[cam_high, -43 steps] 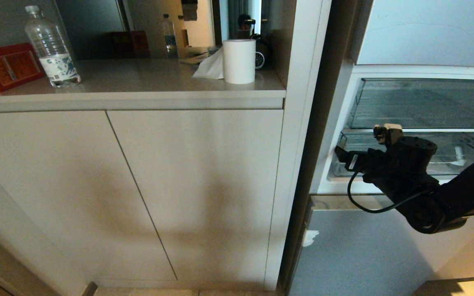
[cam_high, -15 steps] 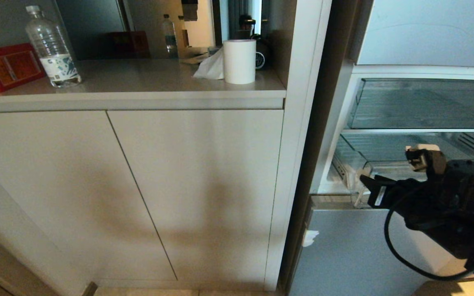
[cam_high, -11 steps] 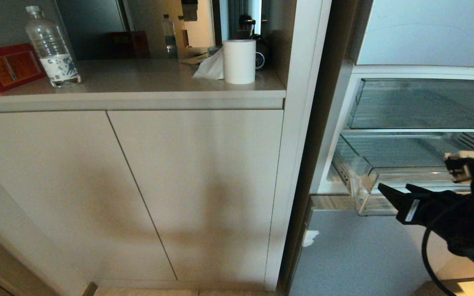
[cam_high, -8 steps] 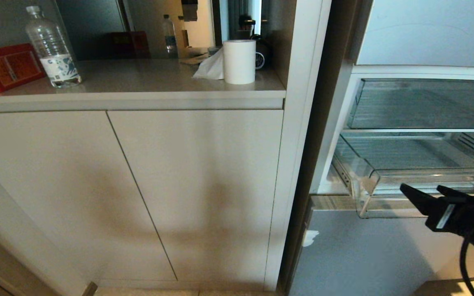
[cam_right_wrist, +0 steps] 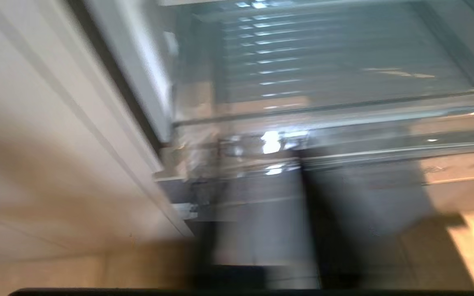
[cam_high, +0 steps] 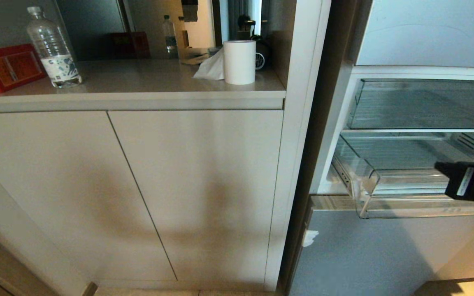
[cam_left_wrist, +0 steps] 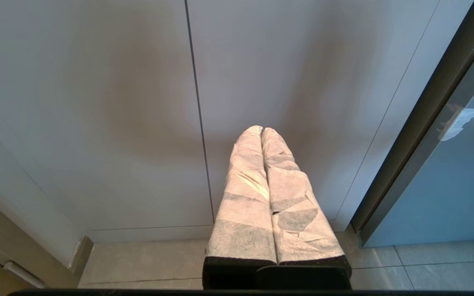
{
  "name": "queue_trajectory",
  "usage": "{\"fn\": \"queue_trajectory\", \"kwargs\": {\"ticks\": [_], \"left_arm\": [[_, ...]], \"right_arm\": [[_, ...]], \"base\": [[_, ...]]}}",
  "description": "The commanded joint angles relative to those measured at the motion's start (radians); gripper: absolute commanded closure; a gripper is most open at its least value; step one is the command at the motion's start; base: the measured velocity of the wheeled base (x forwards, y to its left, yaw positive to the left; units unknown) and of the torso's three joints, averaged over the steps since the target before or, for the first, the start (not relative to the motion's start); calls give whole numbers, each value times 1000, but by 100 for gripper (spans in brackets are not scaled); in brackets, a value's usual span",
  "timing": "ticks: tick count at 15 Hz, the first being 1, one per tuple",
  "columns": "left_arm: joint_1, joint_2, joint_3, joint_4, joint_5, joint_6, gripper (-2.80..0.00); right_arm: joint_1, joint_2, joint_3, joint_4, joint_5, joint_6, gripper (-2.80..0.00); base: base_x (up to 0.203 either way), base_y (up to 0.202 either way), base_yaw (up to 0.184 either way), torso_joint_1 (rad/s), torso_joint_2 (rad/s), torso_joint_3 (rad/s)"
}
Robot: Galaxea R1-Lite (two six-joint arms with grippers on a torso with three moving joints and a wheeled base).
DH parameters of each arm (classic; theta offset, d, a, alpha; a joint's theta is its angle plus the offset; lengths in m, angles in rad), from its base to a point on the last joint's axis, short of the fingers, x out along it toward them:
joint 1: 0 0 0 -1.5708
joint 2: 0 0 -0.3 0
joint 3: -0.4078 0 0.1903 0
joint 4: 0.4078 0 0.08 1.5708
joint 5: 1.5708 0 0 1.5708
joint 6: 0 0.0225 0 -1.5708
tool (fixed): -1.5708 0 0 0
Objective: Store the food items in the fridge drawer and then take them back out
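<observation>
Beside cabinets (cam_high: 138,185), fridge drawer (cam_high: 405,201) juts open (right tool (cam_high: 440,167) closed).

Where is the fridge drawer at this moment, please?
In the head view, the fridge drawer sits pulled out at lower right, below the clear shelf, beside the right gripper.

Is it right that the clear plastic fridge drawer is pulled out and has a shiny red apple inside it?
Not quite. The clear plastic fridge drawer is pulled out, but the head view shows only its bare ribbed bottom, with no apple in it. The black right gripper is beside the drawer's front, carrying nothing.
</observation>
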Motion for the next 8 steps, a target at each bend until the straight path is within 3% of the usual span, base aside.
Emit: {"fn": "queue_trajectory", "kwargs": {"ticks": [1,5,8], "left_arm": [[1,0,0,0,1,0,0],[1,1,0,0,-1,0,0],[1,1,0,0,1,1,0]], "right_arm": [[-41,150,-120,44,3,-2,0],[-104,341,-277,112,20,-3,0],[-125,395,-377,290,57,-2,0]], "base": [[0,0,0,0,0,0],[0,0,0,0,0,0],[0,0,0,0,0,0]]}}
